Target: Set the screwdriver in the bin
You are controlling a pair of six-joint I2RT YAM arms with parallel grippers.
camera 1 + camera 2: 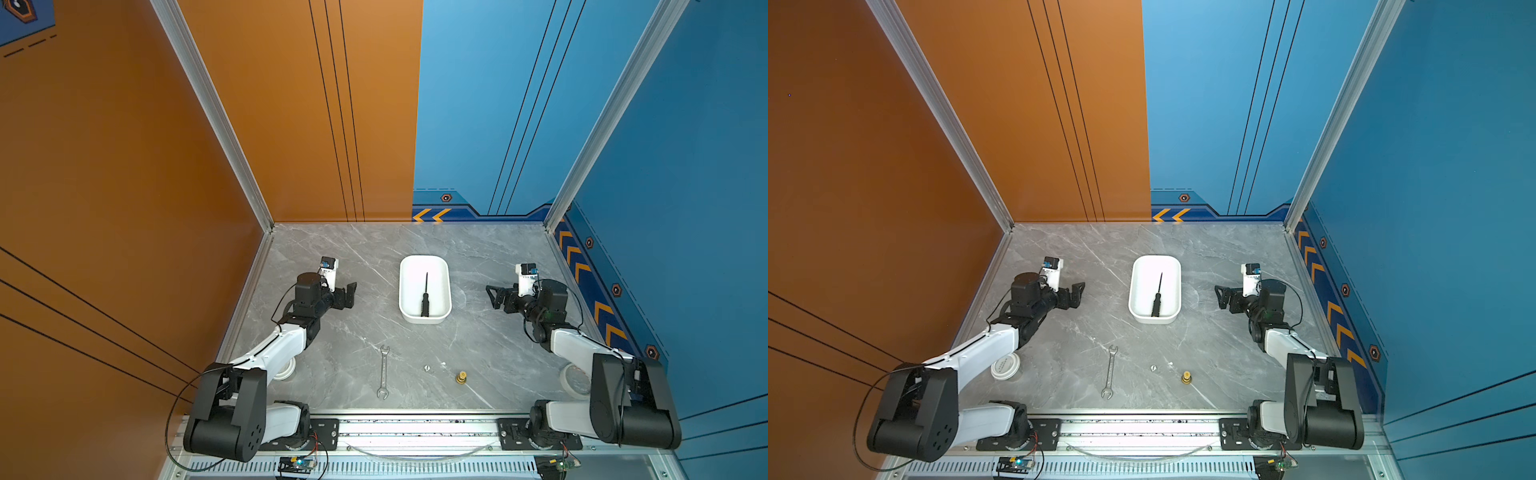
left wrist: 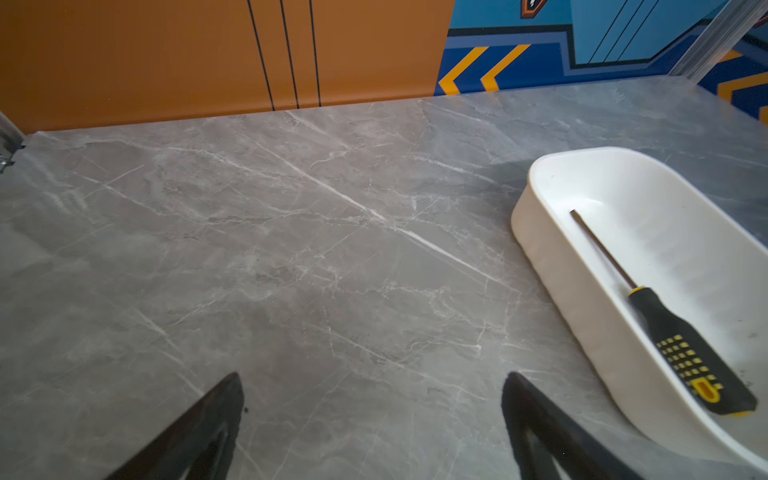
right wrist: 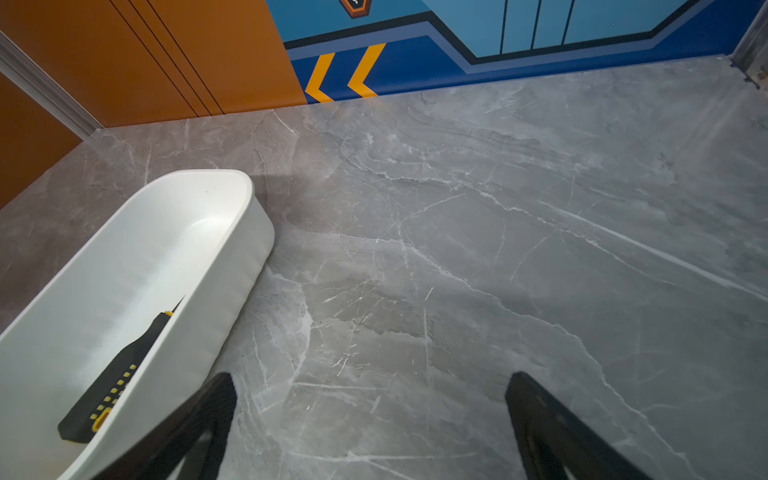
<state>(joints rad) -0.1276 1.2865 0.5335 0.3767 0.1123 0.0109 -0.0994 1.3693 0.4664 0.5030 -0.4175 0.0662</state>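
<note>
The screwdriver (image 1: pixel 424 296) (image 1: pixel 1158 295) (image 2: pixel 681 340) (image 3: pixel 120 378), black-handled with yellow dots, lies flat inside the white bin (image 1: pixel 405 286) (image 1: pixel 1136 286) (image 2: pixel 552 257) (image 3: pixel 232 274) at mid-table, handle toward the near end. My left gripper (image 1: pixel 352 294) (image 1: pixel 1080 293) (image 2: pixel 374 384) hovers open to the left of the bin, nothing between its fingers. To the bin's right, my right gripper (image 1: pixel 491 297) (image 1: pixel 1220 297) (image 3: pixel 372 384) is open and empty as well. Both stand apart from the bin.
A silver wrench (image 1: pixel 382 372) (image 1: pixel 1109 373) lies near the front middle. Beside it are a small die (image 1: pixel 427 368) and a brass fitting (image 1: pixel 461 377). A white lid (image 1: pixel 1005 367) sits under the left arm, and a tape roll (image 1: pixel 572 380) under the right arm.
</note>
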